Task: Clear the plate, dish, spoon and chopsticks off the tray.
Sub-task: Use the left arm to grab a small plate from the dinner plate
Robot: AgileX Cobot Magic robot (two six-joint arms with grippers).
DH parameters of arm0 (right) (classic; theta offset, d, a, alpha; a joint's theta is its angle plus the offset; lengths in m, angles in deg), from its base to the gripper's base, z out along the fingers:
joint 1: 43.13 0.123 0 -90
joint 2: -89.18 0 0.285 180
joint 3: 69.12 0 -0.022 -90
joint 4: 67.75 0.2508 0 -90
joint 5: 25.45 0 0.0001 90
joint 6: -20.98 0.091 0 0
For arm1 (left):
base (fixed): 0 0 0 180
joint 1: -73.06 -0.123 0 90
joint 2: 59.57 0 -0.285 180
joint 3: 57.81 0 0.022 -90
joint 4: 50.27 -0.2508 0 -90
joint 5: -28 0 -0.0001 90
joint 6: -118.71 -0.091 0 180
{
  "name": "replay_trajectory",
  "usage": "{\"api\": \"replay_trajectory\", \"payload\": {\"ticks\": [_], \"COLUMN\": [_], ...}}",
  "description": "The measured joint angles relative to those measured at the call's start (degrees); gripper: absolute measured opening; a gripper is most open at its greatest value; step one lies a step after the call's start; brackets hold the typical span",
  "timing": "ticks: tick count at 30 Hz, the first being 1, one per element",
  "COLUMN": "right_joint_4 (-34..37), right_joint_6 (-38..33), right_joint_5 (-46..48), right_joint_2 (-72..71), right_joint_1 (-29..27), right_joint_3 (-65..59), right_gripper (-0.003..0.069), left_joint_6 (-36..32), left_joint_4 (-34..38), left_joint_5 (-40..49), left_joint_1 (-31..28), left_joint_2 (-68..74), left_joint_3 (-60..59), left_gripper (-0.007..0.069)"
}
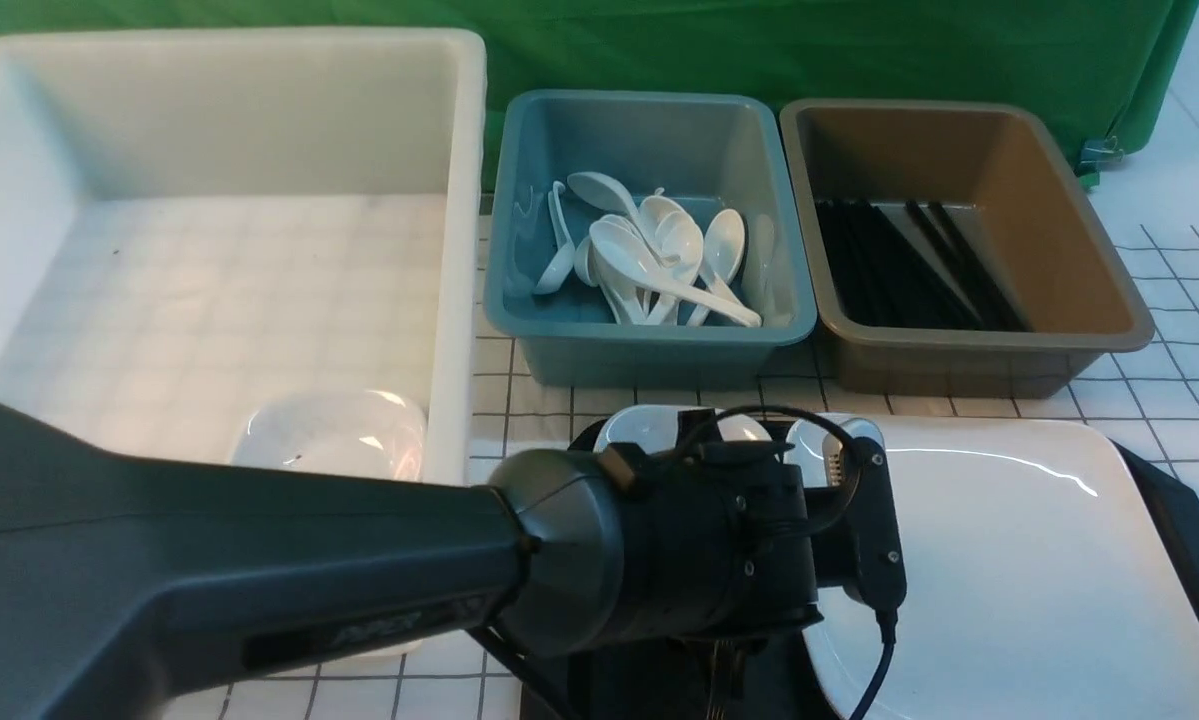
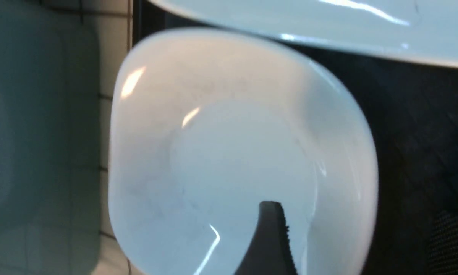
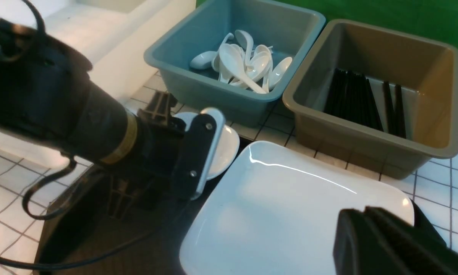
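Since the dish lies straight beneath your left claw, at the far left corner of the tray and just beside the plate, your left arm is the nearer one by far. The dish is squarish, so it has no long axis to line up with; what matters is its rim. In the left wrist view one ridged finger reaches over the bowl's inside, its tip over the middle of the floor. Its partner is out of frame, but that claw stands wide open and has not pinched the wall.

Your likely drop is the white tub on the left, where a similar small bowl already lies.

Your right claw hangs over the plate's near right edge. Nothing shows in it, and it is nearly shut.

No spoon or chopsticks show on the tray itself. You see spoons only in the blue-grey bin, and black chopsticks only in the brown bin.
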Motion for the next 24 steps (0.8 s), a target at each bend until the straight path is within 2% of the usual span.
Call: {"api": "replay_trajectory", "payload": {"ticks": [8,14,18,22,23,24], "right_joint_4": [0.1,0.0,0.1,0.1,0.1,0.1], "right_joint_6": [0.0,0.0,0.0,0.1,0.1,0.1], "right_joint_5": [0.0,0.0,0.0,0.0,0.0,0.0], "right_joint_2": [0.0,0.0,0.0,0.0,0.0,0.0], "right_joint_1": [0.0,0.0,0.0,0.0,0.0,0.0], "right_joint_3": [0.0,0.0,0.0,0.0,0.0,0.0], "right_gripper": [0.0044,0.005,0.0051,0.0052,0.0052,0.0055], "left_joint_6": [1.1,1.4,1.6,1.7,1.7,1.7], "left_joint_4": [0.6,6.9,8.7,10.1,10.3,10.8], "left_joint_5": [-3.1,-4.3,-5.4,-6.2,-6.2,-6.2], "left_joint_1": [-2.6,-6.9,-7.9,-8.2,-8.2,-8.2], "left_joint_2": [1.0,1.4,1.4,1.5,1.5,1.7], "left_joint_3": [0.0,0.0,0.0,0.0,0.0,0.0], "left_gripper": [0.0451,0.0383,0.0356,0.0276,0.0276,0.0212]}}
